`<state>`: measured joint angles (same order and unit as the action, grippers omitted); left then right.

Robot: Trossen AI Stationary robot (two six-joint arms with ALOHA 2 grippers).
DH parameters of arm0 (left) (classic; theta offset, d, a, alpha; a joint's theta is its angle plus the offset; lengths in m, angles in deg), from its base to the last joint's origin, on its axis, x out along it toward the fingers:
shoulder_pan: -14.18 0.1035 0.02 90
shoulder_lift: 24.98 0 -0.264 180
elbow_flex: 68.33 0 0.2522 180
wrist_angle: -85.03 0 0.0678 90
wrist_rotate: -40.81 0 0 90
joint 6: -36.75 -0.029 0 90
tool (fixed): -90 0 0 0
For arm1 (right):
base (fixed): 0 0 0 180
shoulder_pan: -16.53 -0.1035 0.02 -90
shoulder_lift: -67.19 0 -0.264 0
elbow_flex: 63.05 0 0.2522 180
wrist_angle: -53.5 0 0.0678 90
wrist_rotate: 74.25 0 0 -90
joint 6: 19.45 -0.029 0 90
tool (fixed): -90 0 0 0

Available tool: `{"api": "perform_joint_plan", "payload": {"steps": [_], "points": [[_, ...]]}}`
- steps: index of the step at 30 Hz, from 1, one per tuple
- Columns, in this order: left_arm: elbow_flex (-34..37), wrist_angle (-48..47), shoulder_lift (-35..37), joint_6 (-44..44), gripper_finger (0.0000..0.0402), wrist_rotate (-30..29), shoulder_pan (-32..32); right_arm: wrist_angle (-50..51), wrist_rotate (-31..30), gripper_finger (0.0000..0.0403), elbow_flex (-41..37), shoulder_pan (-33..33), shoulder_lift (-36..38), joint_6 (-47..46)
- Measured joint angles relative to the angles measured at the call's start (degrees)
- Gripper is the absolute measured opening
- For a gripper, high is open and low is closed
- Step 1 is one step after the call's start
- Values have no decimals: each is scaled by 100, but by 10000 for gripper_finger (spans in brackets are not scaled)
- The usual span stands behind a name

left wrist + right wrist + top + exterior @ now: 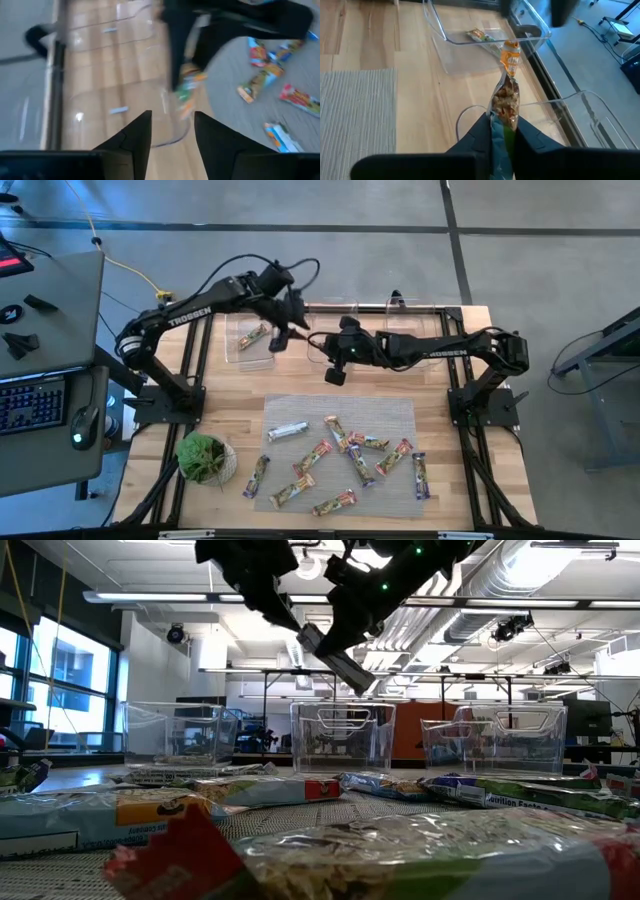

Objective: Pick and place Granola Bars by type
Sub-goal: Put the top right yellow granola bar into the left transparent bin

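I'm mid-sort. My right gripper (501, 131) is clenched on a green-and-orange granola bar (506, 97), the wrapper sticking out past the fingertips. In the high view that gripper hangs over the far middle of the table, just in front of the middle clear bin (325, 340). The left gripper (172, 131) hovers by the far-left clear bin (252, 340), its fingers parted with nothing between them, so I read it as ready to take the bar. One bar (253, 336) already lies in that left bin. The rest of the bars are scattered on the grey mat (400, 408) at the near side: a silver one (287, 431) at the left of the pile, a purple one (420, 476) at the right, red and green-yellow ones between. A potted plant (203, 457) stands near-left, off the mat.

My judgement: the step in hand is passing this bar from the right gripper to the left. Next I need to close the left gripper on the bar's free end, then let go with the right.
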<state>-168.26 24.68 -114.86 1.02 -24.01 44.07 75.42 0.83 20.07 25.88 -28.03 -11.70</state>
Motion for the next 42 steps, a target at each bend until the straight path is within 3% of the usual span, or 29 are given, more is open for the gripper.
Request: {"api": "perform_joint_plan", "payload": {"steps": [5,12,31,36,42], "points": [[2,3,-52,-7,142,-232,-414,-22,-8,31,0,0,0,0],[0,131,-45,-6,142,-1055,-784,-26,296,38,0,-2,0,0],[0,173,-45,281,141,-1007,-780,-555,442,29,2,-2,0,22],[0,177,-45,300,105,-1050,-780,-528,442,32,1,-2,0,22],[0,153,-45,305,15,-1050,-780,-505,440,46,2,-2,0,20]]}}
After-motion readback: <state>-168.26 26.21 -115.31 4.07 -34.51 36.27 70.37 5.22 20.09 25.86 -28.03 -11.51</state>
